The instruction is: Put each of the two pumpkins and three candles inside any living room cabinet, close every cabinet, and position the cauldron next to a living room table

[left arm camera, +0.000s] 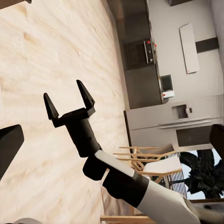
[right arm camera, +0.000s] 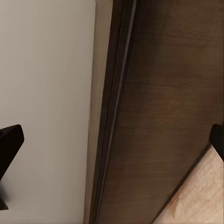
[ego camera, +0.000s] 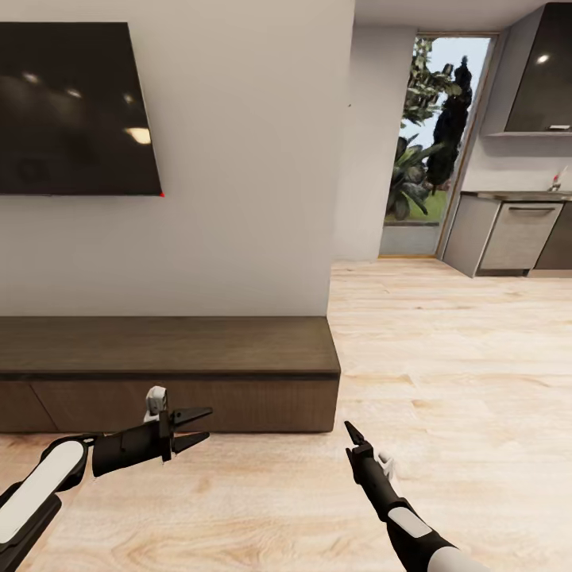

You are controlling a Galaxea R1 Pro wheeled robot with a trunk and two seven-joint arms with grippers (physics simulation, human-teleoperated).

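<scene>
Left hand (ego camera: 193, 427) hangs released and empty just before the cabinet (ego camera: 167, 373), nearer it than the right hand (left arm camera: 68, 100), also released and empty, off the unit's right end; the cabinet runs long, left to right, ahead, front panels shut. Pumpkins, candles and cauldron lie elsewhere; I judge a panel must open first.

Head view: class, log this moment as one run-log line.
cabinet: closed, top bare | left gripper: open, empty | right gripper: open, empty

Both arms low, fingers (ego camera: 193, 415) spread, empty.
</scene>
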